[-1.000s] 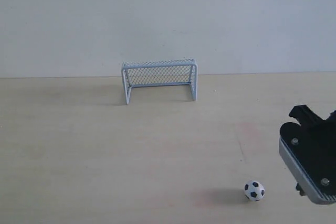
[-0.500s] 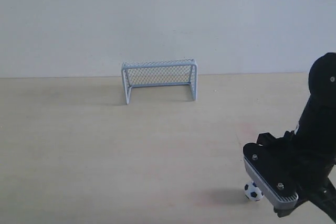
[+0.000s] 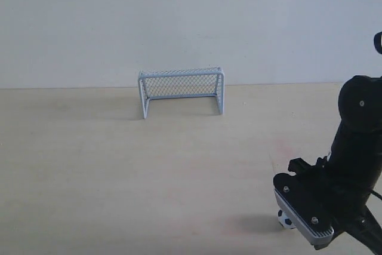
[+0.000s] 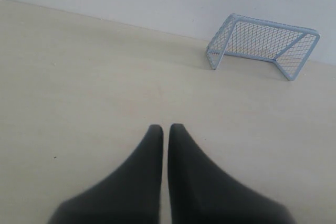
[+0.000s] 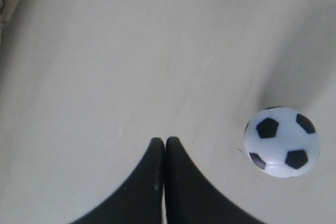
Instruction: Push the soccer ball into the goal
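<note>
The soccer ball (image 3: pixel 285 221) lies on the table at the front right, partly covered by my right arm (image 3: pixel 352 165). In the right wrist view the white ball with black patches (image 5: pixel 282 141) rests a short way to one side of my right gripper (image 5: pixel 165 141), not touching it. That gripper is shut and holds nothing. The pale blue goal (image 3: pixel 182 73) stands upright at the back centre by the wall, mouth facing forward. The left wrist view also shows the goal (image 4: pixel 275 24), far beyond my left gripper (image 4: pixel 164 128), which is shut and empty.
The light wooden table (image 3: pixel 119 165) runs back to a plain white wall (image 3: pixel 191 22). Bare tabletop lies between the ball and the goal. The right wrist's grey camera housing (image 3: pixel 301 212) hangs low over the front right.
My right arm has come in from the right edge, leftward and down, and now covers part of the ball. The ball has stayed about where it was. The goal has not moved.
</note>
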Robot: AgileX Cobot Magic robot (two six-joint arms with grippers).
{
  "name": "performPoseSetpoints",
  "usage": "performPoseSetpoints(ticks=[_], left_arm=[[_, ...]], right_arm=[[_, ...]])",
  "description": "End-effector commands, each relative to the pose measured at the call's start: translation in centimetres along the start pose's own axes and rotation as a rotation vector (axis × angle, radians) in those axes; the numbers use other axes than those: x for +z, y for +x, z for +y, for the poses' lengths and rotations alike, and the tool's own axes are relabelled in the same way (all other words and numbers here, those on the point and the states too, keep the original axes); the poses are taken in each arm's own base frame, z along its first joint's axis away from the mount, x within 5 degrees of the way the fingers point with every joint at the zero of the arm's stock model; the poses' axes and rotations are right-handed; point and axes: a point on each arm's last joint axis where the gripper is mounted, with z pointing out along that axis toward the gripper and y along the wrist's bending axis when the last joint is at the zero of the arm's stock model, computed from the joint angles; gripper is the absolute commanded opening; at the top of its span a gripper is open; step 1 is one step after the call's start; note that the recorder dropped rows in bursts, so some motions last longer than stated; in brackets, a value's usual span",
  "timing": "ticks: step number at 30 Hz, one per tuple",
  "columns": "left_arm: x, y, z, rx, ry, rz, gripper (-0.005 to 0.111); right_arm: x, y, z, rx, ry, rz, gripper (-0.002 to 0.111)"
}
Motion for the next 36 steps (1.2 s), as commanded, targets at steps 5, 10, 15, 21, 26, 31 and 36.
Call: performPoseSetpoints(ticks=[5,10,15,21,26,31,36], left_arm=[[0.0,0.1,0.0,0.008,-0.004,-0.003,0.004],[0.0,0.1,0.0,0.008,-0.004,-0.003,0.004],[0.0,0.1,0.0,0.008,-0.004,-0.003,0.004],[0.0,0.1,0.0,0.008,-0.004,-0.003,0.004],[0.0,0.1,0.0,0.008,-0.004,-0.003,0.004],[0.0,0.1,0.0,0.008,-0.004,-0.003,0.004],[0.0,0.1,0.0,0.008,-0.004,-0.003,0.004]], right_arm=[[0.6,-0.6,-0.4,-0.051,-0.002,0.017,0.000],[0.6,-0.6,-0.3,-0.049,-0.007,0.015,0.000],[1.5,-0.3,-1.6,-0.050,0.077,0.031,0.000],[-10.4,-1.5,-12.7,0.085,1.238,0.058,0.000],[-9.4,-1.7,-9.2,0.032,0.932,0.094,0.000],[-9.0,-1.7,-6.5,0.079,0.928,0.072,0.000],[-8.3,-1.7,-2.6,0.154,0.889,0.040,0.000]])
